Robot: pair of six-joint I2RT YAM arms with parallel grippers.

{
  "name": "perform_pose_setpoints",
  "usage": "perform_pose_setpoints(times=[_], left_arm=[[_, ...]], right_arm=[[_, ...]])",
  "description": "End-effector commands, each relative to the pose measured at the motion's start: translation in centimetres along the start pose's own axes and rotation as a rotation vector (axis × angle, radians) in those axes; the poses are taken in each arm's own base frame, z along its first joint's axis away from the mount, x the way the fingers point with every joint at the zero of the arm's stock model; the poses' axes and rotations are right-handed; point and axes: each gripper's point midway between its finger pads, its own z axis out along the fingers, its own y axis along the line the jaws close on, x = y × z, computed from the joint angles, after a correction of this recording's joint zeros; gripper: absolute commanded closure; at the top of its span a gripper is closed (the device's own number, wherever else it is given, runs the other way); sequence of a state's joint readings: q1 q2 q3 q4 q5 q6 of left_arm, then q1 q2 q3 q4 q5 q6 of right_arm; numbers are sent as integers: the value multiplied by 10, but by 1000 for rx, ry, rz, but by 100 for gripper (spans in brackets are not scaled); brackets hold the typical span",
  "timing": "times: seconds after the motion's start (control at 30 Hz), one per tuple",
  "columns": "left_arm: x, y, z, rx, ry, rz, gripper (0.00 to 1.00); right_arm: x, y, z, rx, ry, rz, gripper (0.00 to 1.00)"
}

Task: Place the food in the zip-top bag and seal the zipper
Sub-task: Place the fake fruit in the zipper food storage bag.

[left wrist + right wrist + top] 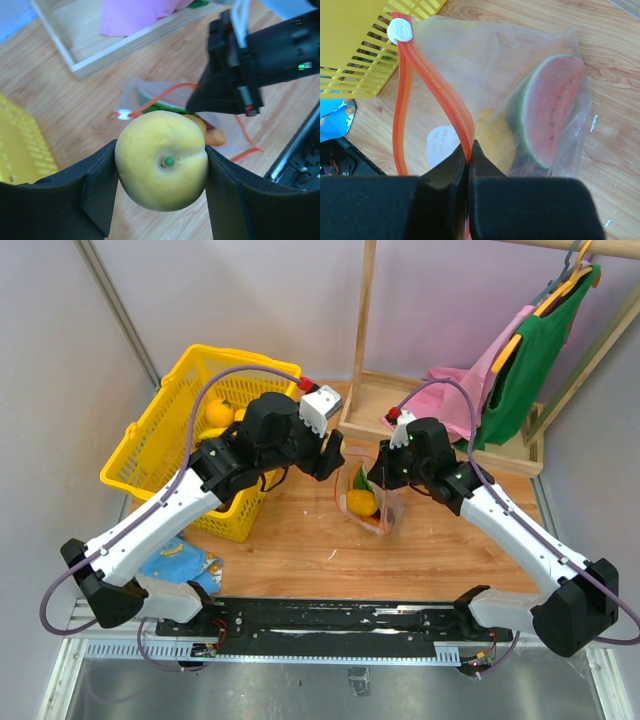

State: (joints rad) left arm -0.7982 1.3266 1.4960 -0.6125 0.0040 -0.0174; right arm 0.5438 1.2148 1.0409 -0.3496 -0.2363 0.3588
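Left tool (161,172) grips a yellow fruit (155,135); right tool (470,152) pinches the zipper (439,90). Centre fruit over the bag (485,60) mouth before releasing.

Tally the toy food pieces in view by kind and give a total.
Round fruits: at least 4 (held fruit in the left hand, bagged fruit in the zip-top bag, two fruits in the yellow basket)
Watermelon wedge: 1 (in the bag)
Total: at least 5 showing; the left arm hides part of the basket.
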Motion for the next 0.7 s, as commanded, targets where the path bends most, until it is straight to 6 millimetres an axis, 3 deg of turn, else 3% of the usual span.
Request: perform_pose_setpoints(times=[0.0,0.13,0.4,0.67], left_arm=[[-17,-31,5,107,-89,49,64],[-7,-47,18,158,-73,68,64],[27,-59,57,186,2,79,64],[61,-47,91,114,87,92,61]], right_arm=[[-21,13,-11,-32,-54,-10,98],[-25,16,-16,-39,-66,-13,98],[-28,20,-22,-53,-76,-17,98],[-26,20,-23,-55,-73,-13,98]])
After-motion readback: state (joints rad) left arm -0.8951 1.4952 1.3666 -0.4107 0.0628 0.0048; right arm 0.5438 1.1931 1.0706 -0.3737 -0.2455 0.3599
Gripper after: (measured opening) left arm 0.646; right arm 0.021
